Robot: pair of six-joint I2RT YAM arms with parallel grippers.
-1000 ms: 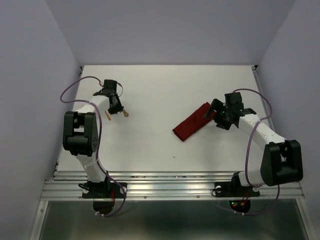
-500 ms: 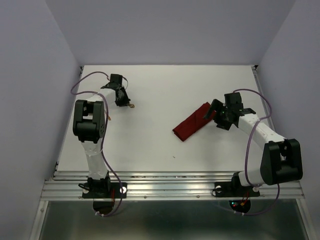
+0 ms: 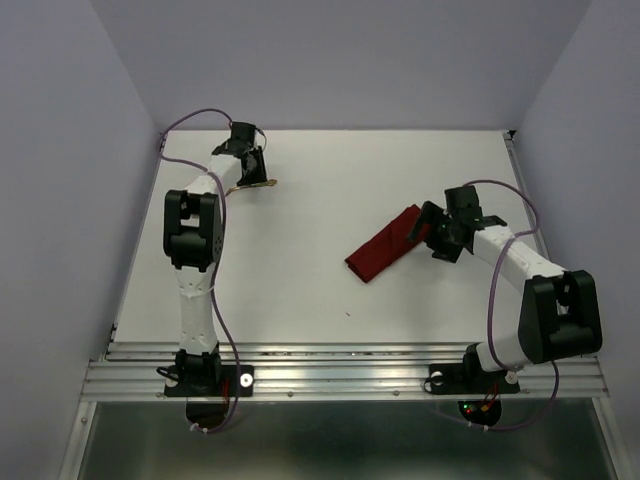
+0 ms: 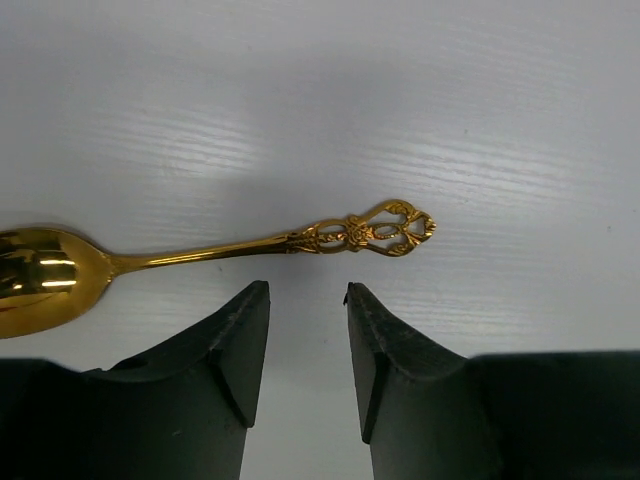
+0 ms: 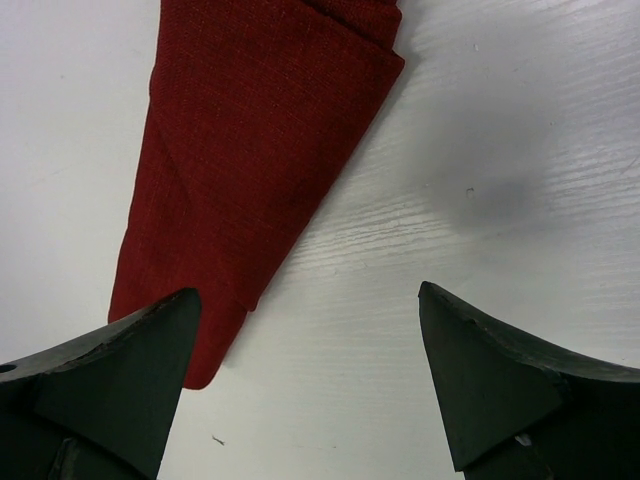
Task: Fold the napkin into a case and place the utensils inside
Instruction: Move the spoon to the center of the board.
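The maroon napkin [image 3: 385, 245], folded into a narrow strip, lies slantwise on the right half of the table [image 3: 320, 160], well clear of its edges. The right hand [image 5: 308, 292] hangs at the strip's end nearest the right edge, spread wide and gripping nothing, with one finger just beside the cloth's corner. Near the far left corner the gold spoon [image 4: 200, 250] lies flat. The left hand [image 4: 305, 295] sits just beside its ornate handle, fingers parted a little, nothing between them.

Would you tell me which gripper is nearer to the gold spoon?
Left. The left gripper is just beside the spoon, not gripping it; the right gripper is across the table, at the folded napkin.
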